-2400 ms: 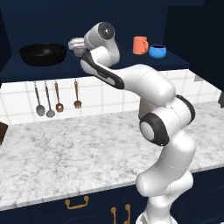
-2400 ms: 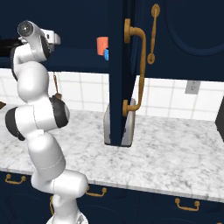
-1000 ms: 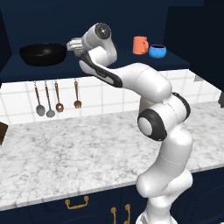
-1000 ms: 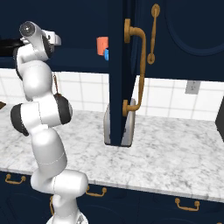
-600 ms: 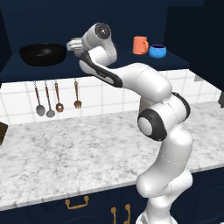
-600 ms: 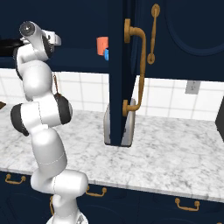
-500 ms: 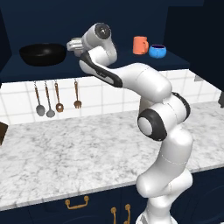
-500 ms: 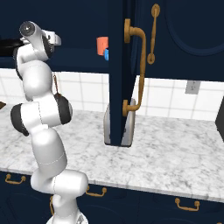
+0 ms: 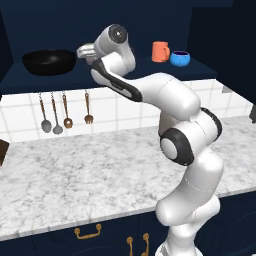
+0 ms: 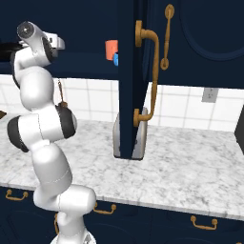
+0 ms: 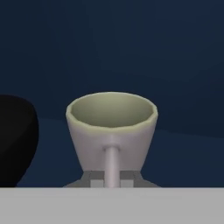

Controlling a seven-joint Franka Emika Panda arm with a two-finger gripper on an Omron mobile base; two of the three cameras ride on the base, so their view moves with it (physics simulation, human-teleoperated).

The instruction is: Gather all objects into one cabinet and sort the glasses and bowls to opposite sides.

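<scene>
Gripping: gripper [image 11: 112, 180] pinched shut on the handle of the grey-beige cup [image 11: 111, 131], jaws drawn close on the thin stem.
Cup position: upright on the shelf board [image 9: 125, 75] of the cabinet, just beside the black bowl [image 9: 49, 61], on the side toward the orange cup.
Other vessels: orange cup [image 9: 160, 51] and blue bowl [image 9: 179, 58] stand together well apart from the black bowl, at the far end of the same board.
Handling: judged light, rigid, smooth-glazed; a narrow handle invites swinging or slipping.
Hold point: handle near the cup wall, as taken; lift level.
Risk: knocking the black bowl on withdrawal.
</scene>
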